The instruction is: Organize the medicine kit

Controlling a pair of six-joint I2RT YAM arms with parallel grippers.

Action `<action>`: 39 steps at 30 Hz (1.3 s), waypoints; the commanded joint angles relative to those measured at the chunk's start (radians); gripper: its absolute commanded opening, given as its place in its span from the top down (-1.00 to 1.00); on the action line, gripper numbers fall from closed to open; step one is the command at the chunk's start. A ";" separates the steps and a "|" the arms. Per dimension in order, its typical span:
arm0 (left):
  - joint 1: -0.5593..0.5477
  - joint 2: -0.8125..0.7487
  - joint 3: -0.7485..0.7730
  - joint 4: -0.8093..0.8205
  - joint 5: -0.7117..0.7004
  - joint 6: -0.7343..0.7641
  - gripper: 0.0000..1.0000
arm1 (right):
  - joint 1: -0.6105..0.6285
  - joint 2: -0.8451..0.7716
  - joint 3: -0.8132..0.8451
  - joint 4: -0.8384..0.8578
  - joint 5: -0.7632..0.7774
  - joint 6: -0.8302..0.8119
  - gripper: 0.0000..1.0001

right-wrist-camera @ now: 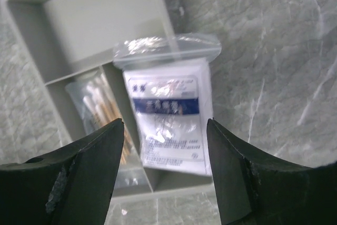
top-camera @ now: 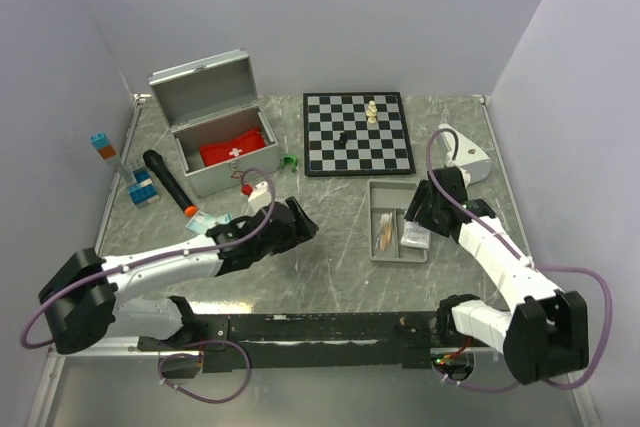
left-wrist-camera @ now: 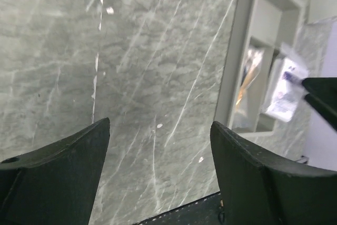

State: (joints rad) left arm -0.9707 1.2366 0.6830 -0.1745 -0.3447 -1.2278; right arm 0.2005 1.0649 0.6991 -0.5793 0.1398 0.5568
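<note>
**Top view.** The medicine kit (top-camera: pixel 213 132) stands at the upper left of the frame with its hinged lid raised. The red pouch (top-camera: pixel 235 150) lies inside it. The grey tray (top-camera: pixel 395 197) sits right of centre, below the chessboard (top-camera: pixel 357 133). The left fingers (top-camera: pixel 300 219) hover over bare worktop (top-camera: pixel 340 267) at centre frame. The right fingers (top-camera: pixel 418 209) are above the tray's right edge.

**Left wrist view.** The left fingers (left-wrist-camera: pixel 63 162) stand wide apart and hold nothing. Only stone-patterned worktop shows between them.

**Right wrist view.** The right fingers (right-wrist-camera: pixel 79 172) are spread and empty. A clear plastic sachet (right-wrist-camera: pixel 171 114) lies across the tray's lower right corner, partly out over the worktop. A packet of cotton swabs (right-wrist-camera: pixel 100 109) fills the compartment to its left.

**Handling.**
- The case is probably rigid, smooth and the heaviest item. Grip a side wall, not the lid (which may swing).
- The pouch looks soft and flat, so pinch one edge.
- The sachet is likely light, floppy and slippery. Its sealed upper strip offers the best hold.
</note>
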 commanded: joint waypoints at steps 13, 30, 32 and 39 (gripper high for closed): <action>0.026 -0.104 -0.063 0.096 0.000 0.005 -0.61 | -0.064 0.116 -0.039 0.096 -0.046 -0.003 -0.30; 0.026 -0.068 -0.060 0.116 0.036 0.010 -0.58 | -0.064 -0.016 -0.003 0.090 -0.177 0.029 1.00; 0.026 -0.057 -0.057 0.116 0.044 0.011 -0.58 | -0.064 -0.060 -0.010 0.114 -0.207 0.055 1.00; 0.024 -0.075 -0.056 0.110 0.030 0.013 -0.57 | -0.064 -0.171 -0.020 0.251 -0.295 0.234 1.00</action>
State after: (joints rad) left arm -0.9478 1.1820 0.6128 -0.0940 -0.3111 -1.2236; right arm 0.1394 0.9314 0.6533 -0.4301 -0.1032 0.6624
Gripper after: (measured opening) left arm 0.790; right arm 0.030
